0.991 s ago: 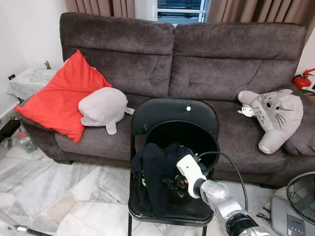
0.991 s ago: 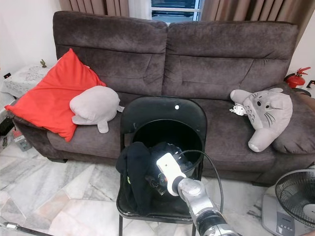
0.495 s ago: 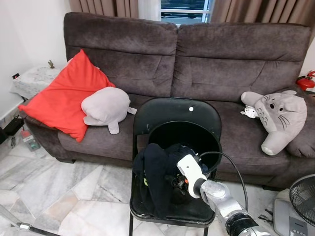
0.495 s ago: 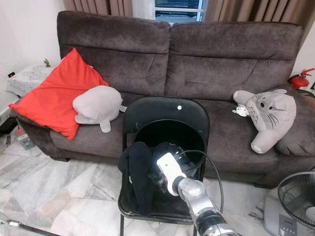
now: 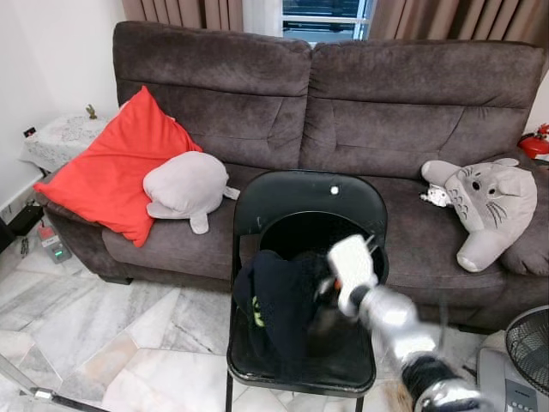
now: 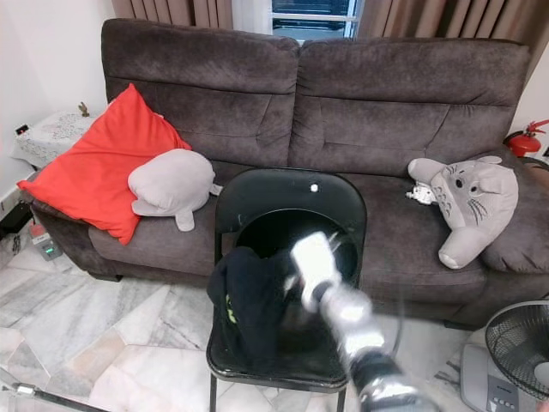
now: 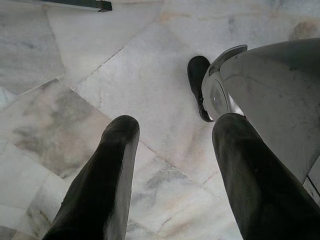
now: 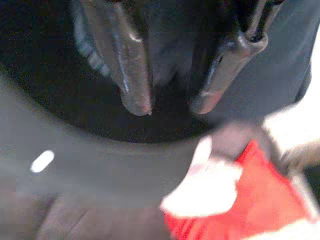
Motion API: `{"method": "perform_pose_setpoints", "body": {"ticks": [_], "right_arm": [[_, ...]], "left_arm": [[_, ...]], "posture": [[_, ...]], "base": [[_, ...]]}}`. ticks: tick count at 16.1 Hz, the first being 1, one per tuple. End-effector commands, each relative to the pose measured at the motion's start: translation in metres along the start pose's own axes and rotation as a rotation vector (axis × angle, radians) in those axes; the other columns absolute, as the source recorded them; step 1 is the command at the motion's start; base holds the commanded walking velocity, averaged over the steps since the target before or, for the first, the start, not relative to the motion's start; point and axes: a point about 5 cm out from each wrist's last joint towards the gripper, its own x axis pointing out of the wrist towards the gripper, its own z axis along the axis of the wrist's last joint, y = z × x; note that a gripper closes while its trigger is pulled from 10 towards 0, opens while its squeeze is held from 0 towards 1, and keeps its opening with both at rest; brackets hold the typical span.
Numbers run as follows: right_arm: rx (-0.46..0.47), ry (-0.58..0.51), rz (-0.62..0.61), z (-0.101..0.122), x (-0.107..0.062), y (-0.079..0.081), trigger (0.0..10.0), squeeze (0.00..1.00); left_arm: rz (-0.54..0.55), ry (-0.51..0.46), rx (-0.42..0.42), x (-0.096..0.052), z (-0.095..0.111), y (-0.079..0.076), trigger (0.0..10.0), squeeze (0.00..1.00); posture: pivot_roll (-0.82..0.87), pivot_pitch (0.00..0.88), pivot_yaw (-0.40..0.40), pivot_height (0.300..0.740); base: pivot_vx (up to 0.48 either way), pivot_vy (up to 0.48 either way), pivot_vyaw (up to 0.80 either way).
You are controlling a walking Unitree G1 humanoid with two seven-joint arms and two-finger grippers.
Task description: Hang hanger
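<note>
Head cameras downward toward chair [image 5: 304, 202]

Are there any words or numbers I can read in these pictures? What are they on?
None can be read.
Yellow-green mark on the black garment draped on the folding chair: too small and blurred to read.
Control panel of the fan at the lower right: marks too small to read.
Small white dot on the chair's backrest: no writing on it.
</note>
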Motion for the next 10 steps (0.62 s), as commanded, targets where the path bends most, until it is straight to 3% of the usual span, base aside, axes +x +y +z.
{"method": "perform_pose_setpoints", "body": {"ticks": [1, 4, 6, 7, 8, 9, 10], "right_arm": [[0.013, -0.090, -0.028, 0.018, 0.001, -0.007, 0.0, 0.00], [0.016, -0.202, -0.052, 0.041, -0.004, -0.016, 0.0, 0.00], [0.007, -0.186, -0.011, 0.039, -0.003, -0.009, 0.0, 0.00], [-0.008, -0.169, 0.056, 0.035, -0.003, 0.001, 2.8, 0.00], [-0.066, -0.121, 0.178, 0.023, -0.003, 0.021, 10.0, 0.00], [-0.077, -0.101, 0.199, 0.019, -0.003, 0.025, 10.0, 0.00], [-0.070, -0.068, 0.202, 0.015, -0.001, 0.028, 10.0, 0.70]], "left_arm": [[0.001, 0.018, 0.003, 0.000, -0.003, 0.000, 10.0, 0.00], [-0.004, 0.015, 0.005, 0.000, -0.002, -0.001, 10.0, 0.00], [-0.006, 0.016, 0.007, 0.000, -0.002, -0.002, 10.0, 0.00], [-0.007, 0.016, 0.007, 0.000, -0.002, -0.002, 10.0, 0.00], [-0.009, 0.017, 0.007, 0.000, -0.001, -0.002, 10.0, 0.00], [-0.010, 0.017, 0.007, 0.000, -0.001, -0.002, 10.0, 0.00], [-0.010, 0.017, 0.006, 0.000, -0.001, -0.002, 10.0, 0.00]], "posture": [[0.05, 0.000, 0.009, 0.740], [0.03, 0.000, 0.009, 0.740], [0.03, 0.000, 0.006, 0.740], [0.03, 0.000, 0.005, 0.740], [0.04, 0.000, 0.004, 0.740], [0.04, 0.000, 0.004, 0.740], [0.04, 0.000, 0.003, 0.740]], "base": [[0.000, 0.000, 0.00], [0.000, 0.000, 0.00], [0.000, 0.000, 0.00], [0.000, 0.000, 0.00], [0.000, 0.000, 0.00], [0.000, 0.000, 0.00], [0.000, 0.000, 0.00]]}}
